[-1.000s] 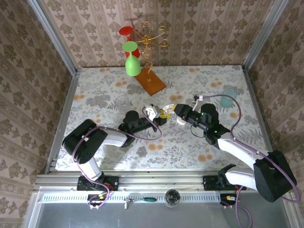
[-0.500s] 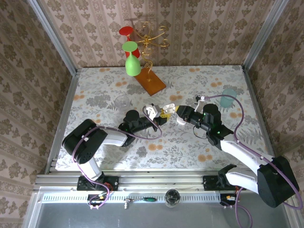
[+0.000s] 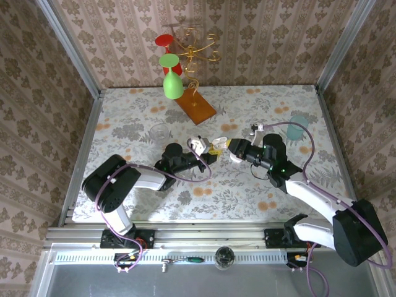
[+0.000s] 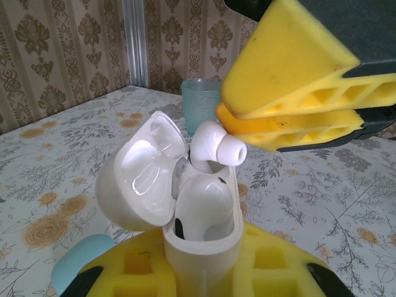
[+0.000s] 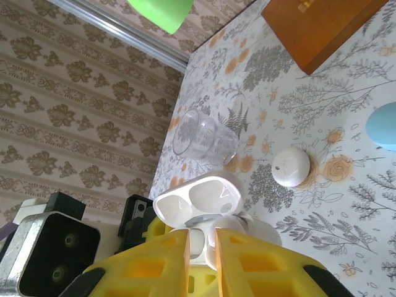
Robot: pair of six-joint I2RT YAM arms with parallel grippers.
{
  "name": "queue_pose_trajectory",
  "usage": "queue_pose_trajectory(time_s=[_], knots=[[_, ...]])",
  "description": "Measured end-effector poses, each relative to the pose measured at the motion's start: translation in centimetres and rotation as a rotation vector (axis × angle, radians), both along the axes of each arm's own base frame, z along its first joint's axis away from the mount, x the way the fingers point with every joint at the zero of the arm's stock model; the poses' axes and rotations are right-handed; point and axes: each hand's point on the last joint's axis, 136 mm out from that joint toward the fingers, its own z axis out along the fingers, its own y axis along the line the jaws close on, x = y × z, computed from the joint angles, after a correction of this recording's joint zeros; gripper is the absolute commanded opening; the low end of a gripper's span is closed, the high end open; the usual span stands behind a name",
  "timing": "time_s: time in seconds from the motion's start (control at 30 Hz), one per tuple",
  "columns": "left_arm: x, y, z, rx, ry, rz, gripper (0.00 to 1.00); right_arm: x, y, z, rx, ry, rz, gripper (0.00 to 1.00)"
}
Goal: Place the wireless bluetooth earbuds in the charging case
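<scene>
Clear glass (image 3: 159,132), teal cup (image 3: 298,126), wooden stand (image 3: 197,106)

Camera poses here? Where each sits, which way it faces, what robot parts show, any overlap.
Top external: above and behind the bases, looking down at the table; both arms, left end effector and right end effector nearly touching.
Left wrist: on the left arm, facing a teal cup; own yellow fingers clamp the open case, right end effector is just beside the earbud above.
Right wrist: on the right arm, looking past own fingers toward a clear glass.
Shared: both wrist views catch the case.
</scene>
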Motion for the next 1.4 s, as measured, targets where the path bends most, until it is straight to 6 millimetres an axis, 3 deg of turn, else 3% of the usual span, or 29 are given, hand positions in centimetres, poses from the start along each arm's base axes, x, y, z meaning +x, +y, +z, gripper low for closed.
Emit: queue_pose_trajectory(time_s=[0.2, 0.4, 0.5, 0.77, 1.13, 1.4], knots=[[0.4, 0.3, -0.3, 0.010, 0.010, 0.014, 0.00, 0.2, 0.9, -0.3, 0.002, 0.018, 0.037, 0.22], [0.5, 0.4, -0.5, 0.016, 0.018, 0.018, 0.00, 0.1, 1.2, 0.0, 0.002, 0.010, 0.051, 0.40], [0.7, 0.6, -0.5, 0.013, 0.021, 0.020, 0.00, -0.3, 1.1, 0.5, -0.009, -0.006, 0.056, 0.45], [0.8, 0.7, -0.4, 0.011, 0.021, 0.014, 0.00, -0.4, 0.9, 2.3, -0.029, -0.046, 0.057, 0.42], [0.8, 0.7, -0.6, 0.018, 0.028, 0.015, 0.00, 0.0, 2.7, 0.0, -0.049, 0.027, 0.114, 0.43], [1.5, 1.1, -0.3, -0.002, 0.011, 0.027, 0.00, -0.1, 3.3, 1.2, -0.044, -0.005, 0.133, 0.65]])
